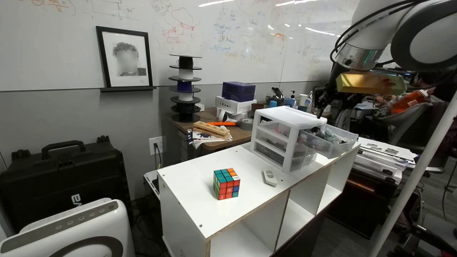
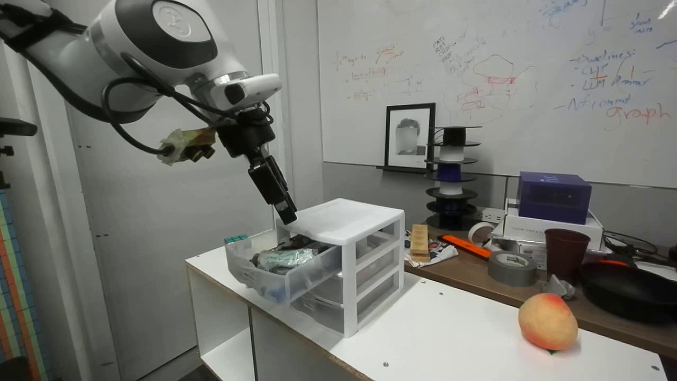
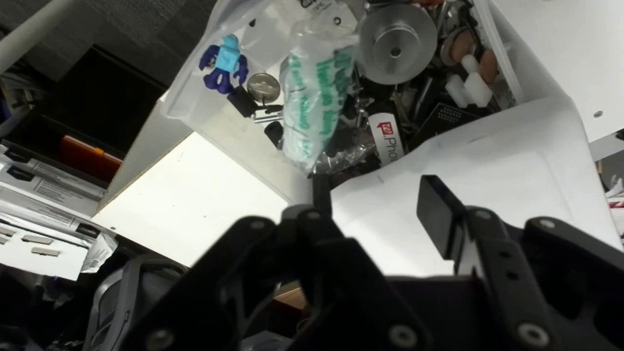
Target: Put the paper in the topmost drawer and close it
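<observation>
The gripper [image 3: 378, 199] hangs tilted over the edge of the drawer unit [image 2: 344, 217], its fingers well apart, and in the wrist view the unit's white top shows between them; whether a fingertip touches that top I cannot tell from here; the topmost drawer [image 2: 314, 272] stands pulled out just beside it, its front reaching close to the long front edge of the white shelf [image 2: 433, 338], above the lower drawers [image 2: 325, 309]; inside it lie a crumpled plastic bag [image 3: 314, 97] with green print, a silvery disc [image 3: 397, 41] and a blue toy figure [image 3: 226, 63], the clutter running back to the unit's rim; the paper [image 2: 559, 287], a crumpled whitish-grey wad, sits well apart from all this on the brown desk [image 2: 470, 278], near the dark red cup [image 2: 567, 254] and past the shelf's back edge; a peach-coloured fruit [image 2: 548, 321] rests on the shelf in front of it, and a broad stretch of white surface runs from there to the unit; beyond the unit, in an exterior view, the Rubik's cube [image 1: 226, 184] stands toward the shelf's end with white surface on every side of it, and a small pale gadget [image 1: 270, 177] lies between cube and unit, near the front edge.
</observation>
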`<action>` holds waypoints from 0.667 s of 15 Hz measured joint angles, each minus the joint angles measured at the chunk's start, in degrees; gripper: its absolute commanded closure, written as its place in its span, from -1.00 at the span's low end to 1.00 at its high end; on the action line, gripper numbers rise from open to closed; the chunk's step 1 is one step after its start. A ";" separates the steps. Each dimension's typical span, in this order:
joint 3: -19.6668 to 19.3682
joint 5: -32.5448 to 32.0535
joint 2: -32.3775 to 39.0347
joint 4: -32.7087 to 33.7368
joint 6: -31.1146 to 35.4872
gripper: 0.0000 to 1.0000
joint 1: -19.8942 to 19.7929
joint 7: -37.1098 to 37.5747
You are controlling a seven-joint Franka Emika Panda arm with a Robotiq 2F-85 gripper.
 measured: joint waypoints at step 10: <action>-1.96 0.37 -2.65 -0.58 -2.19 -1.00 8.91 -6.25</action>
